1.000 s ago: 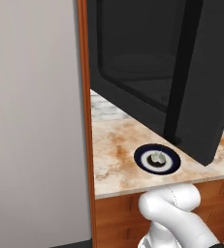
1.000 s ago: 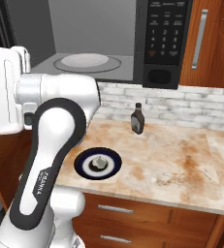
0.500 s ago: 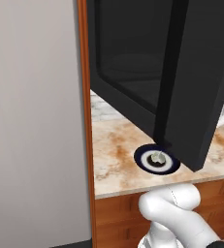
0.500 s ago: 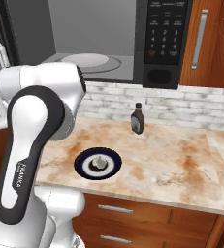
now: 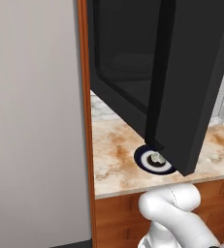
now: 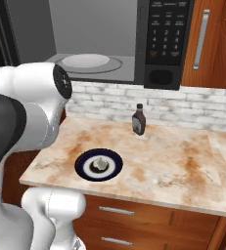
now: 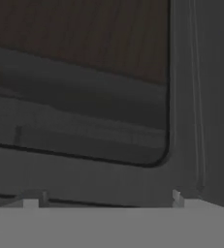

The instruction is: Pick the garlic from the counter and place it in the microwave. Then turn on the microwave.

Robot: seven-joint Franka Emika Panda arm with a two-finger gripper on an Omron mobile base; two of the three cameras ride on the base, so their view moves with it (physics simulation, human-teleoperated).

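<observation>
The garlic (image 6: 100,163) is a small whitish bulb lying on a dark-rimmed plate (image 6: 83,159) on the marble counter (image 6: 173,166); from the left it appears as garlic (image 5: 156,158) just under the door's lower corner. The microwave (image 6: 168,39) stands open above the counter, a white plate on its turntable (image 6: 85,61). Its black door (image 5: 181,72) is swung far out. My gripper (image 7: 106,199) is open, fingertips (image 7: 179,197) wide apart and right up against the door's dark glass (image 7: 84,97), holding nothing.
A dark sauce bottle (image 6: 139,120) stands near the brick backsplash behind the plate. A wooden cabinet (image 6: 212,44) with a metal handle sits right of the microwave. A grey wall (image 5: 33,121) closes the counter's left end. My white arm (image 6: 21,112) fills the left foreground.
The microwave door has swung further open. My arm has moved left and closer to the right base camera, uncovering more of the counter.
</observation>
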